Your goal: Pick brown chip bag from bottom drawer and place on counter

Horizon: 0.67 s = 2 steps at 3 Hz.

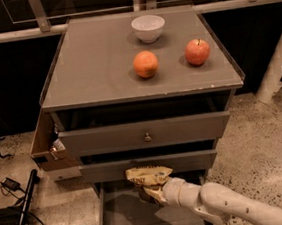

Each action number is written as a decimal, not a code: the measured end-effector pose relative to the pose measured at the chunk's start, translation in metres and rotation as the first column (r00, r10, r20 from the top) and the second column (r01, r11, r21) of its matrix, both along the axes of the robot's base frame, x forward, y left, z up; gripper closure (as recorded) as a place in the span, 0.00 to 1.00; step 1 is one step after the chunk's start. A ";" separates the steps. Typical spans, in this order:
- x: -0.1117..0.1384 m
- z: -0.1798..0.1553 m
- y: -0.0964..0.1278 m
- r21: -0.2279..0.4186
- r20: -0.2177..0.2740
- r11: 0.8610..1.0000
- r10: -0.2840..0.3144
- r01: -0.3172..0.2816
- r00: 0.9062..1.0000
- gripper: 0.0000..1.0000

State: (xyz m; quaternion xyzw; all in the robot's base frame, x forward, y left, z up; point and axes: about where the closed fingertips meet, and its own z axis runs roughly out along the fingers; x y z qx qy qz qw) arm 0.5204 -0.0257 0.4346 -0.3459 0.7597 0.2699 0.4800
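Observation:
The brown chip bag (148,176) is held in my gripper (153,188), lifted above the floor of the open bottom drawer (122,215), with its tan top just in front of the middle drawer's face. My white arm reaches in from the lower right. The gripper is shut on the bag's dark lower part, which is mostly hidden. The counter (95,64) is the grey cabinet top above.
A white bowl (148,28), an orange (146,64) and a red apple (197,51) stand on the counter. The top drawer (146,134) and middle drawer (112,171) are partly pulled out. A cardboard box (47,149) stands at the cabinet's left. Cables lie on the floor at left.

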 end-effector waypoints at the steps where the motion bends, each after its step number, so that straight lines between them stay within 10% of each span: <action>1: -0.021 0.017 0.008 -0.056 0.016 0.997 0.047 -0.046 0.999 1.00; 2: -0.021 0.017 0.008 -0.056 0.015 0.997 0.047 -0.046 0.999 1.00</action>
